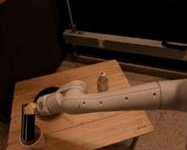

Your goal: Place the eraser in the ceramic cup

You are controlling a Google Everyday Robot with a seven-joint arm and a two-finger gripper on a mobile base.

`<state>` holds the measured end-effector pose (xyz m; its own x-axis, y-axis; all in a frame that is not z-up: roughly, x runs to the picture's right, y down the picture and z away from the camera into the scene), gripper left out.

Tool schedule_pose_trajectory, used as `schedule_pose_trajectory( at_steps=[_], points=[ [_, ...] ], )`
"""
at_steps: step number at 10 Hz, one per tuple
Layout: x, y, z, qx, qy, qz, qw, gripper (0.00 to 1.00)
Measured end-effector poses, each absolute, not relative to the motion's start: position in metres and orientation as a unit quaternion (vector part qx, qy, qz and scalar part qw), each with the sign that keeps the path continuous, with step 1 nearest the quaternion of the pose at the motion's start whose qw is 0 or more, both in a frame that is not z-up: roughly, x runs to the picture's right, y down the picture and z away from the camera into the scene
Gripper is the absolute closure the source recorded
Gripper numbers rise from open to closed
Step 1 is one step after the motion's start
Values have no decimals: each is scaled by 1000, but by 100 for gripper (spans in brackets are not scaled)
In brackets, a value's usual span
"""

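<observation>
The eraser (27, 125) is a long black bar standing nearly upright, with its lower end inside the white ceramic cup (33, 142) at the table's front left corner. My gripper (31, 108) is at the eraser's top end, just above the cup, and is starting to open. The white arm reaches in from the right across the table.
A black round bowl (46, 92) sits just behind the gripper, partly hidden by the arm. A small pale bottle (103, 82) stands at the back of the wooden table (93, 132). Dark shelving and a bench stand behind the table; the floor lies to the right.
</observation>
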<state>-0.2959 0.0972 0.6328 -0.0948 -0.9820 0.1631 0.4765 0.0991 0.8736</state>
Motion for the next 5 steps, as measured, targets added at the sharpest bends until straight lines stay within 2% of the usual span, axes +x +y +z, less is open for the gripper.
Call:
schedule_pose_trajectory(
  at_steps=[5],
  points=[
    [-298, 95, 631, 295, -420, -609, 605, 29]
  ],
)
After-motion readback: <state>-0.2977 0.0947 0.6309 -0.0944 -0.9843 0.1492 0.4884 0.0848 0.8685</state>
